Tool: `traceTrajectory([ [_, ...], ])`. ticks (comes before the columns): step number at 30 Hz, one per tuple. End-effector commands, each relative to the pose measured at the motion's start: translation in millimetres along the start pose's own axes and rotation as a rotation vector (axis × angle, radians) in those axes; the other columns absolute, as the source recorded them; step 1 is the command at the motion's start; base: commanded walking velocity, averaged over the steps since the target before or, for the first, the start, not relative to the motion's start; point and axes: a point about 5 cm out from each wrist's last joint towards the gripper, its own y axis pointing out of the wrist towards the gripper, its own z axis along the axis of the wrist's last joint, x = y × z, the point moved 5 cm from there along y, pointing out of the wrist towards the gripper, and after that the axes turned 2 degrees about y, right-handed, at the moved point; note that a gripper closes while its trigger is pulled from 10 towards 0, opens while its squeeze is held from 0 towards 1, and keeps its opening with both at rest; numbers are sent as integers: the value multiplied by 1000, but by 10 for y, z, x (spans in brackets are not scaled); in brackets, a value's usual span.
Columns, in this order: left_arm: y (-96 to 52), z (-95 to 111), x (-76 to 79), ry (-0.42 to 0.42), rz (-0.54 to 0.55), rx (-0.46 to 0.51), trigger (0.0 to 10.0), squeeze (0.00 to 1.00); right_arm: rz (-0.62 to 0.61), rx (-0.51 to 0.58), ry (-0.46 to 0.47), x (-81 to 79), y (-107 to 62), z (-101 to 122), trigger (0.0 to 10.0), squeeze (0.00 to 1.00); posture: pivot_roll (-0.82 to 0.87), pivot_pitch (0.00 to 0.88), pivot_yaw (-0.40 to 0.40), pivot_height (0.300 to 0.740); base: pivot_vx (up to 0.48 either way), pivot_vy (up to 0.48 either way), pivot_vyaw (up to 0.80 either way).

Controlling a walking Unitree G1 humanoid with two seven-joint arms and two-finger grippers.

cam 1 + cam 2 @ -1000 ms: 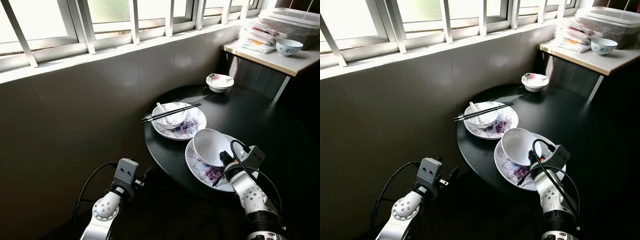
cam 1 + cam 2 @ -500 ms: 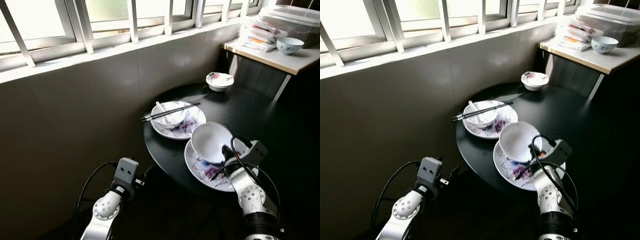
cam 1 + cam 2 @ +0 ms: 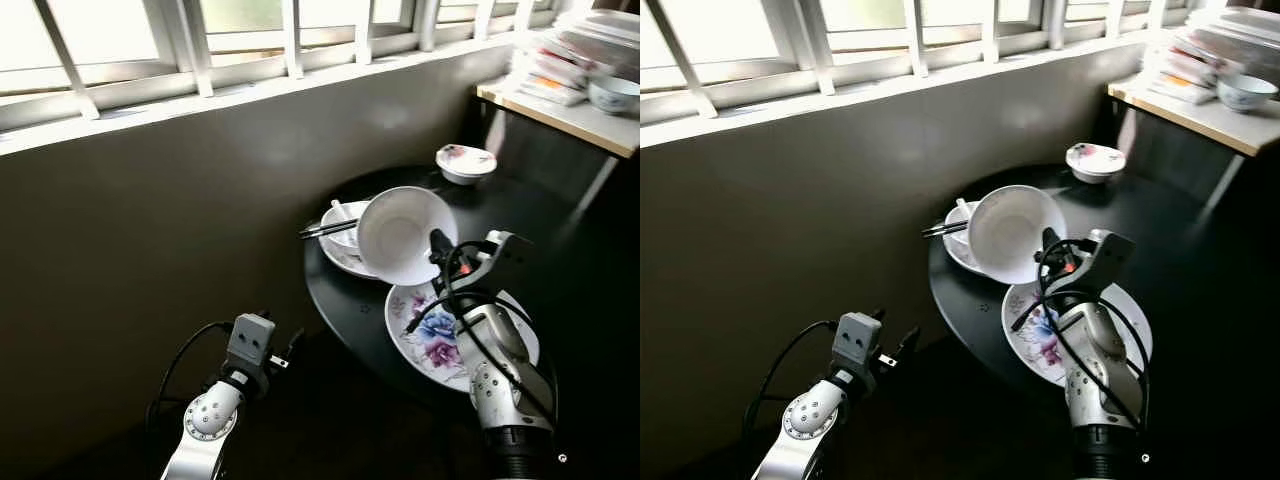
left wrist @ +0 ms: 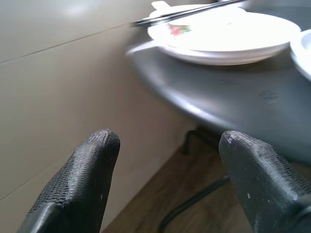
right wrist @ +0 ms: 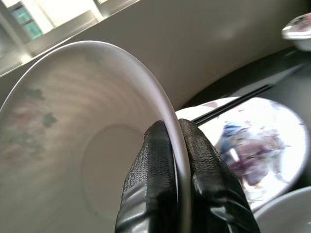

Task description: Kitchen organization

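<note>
Fingers [image 5: 160, 184] of my right claw [image 3: 437, 243] pinch the white bowl's [image 3: 400, 233] rim, holding it tilted above the flowered plate [image 3: 440, 335]; my left claw [image 4: 165, 179] hangs released.

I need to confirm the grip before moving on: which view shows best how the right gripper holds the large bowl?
The right wrist view: the fingers pinch the large bowl by its rim, one inside, one outside. The eye views show the bowl tilted above the round table, with the right gripper at its rim.

Glossy white glazed bowl [image 3: 405, 234] with smooth interior; glossy floral plate [image 3: 440, 335]; round table [image 3: 560, 250] of smooth dark semi-matt finish; right gripper [image 5: 177, 167] fingers of black textured rubber; arm casing of satin silver metal; matt grey tiled wall [image 3: 150, 230]
</note>
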Motion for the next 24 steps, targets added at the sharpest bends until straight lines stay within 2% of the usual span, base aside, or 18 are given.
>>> traceTrajectory([
  [1, -23, 13, -37, -7, 22, 16, 10000, 0, 64, 16, -42, -127, -28, 34, 0, 0, -31, 0, -5, 740, 0, 0, 800],
  [5, -25, 13, -40, -8, 25, 17, 10000, 0, 126, -24, -81, -231, -66, -64, 0, 0, -33, 0, -5, 740, 0, 0, 800],
  [10, -23, 10, -39, -10, 24, 15, 10000, 0, 163, -73, -158, -257, -105, -193, 0, 0, -37, 0, -5, 740, 0, 0, 800],
  [16, -22, 1, -39, -12, 25, 12, 10000, 0, 138, -115, -226, -137, -165, -314, 0, 0, -37, 0, -5, 740, 0, 0, 800],
  [17, -21, -1, -42, -12, 26, 11, 10000, 0, 133, -132, -264, -95, -195, -362, 0, 0, -39, 0, -5, 740, 0, 0, 800],
  [24, -18, -6, -56, -10, 27, 8, 10000, 0, 149, -176, -325, -61, -280, -517, 0, 0, -37, 0, -2, 740, 0, 0, 800],
])
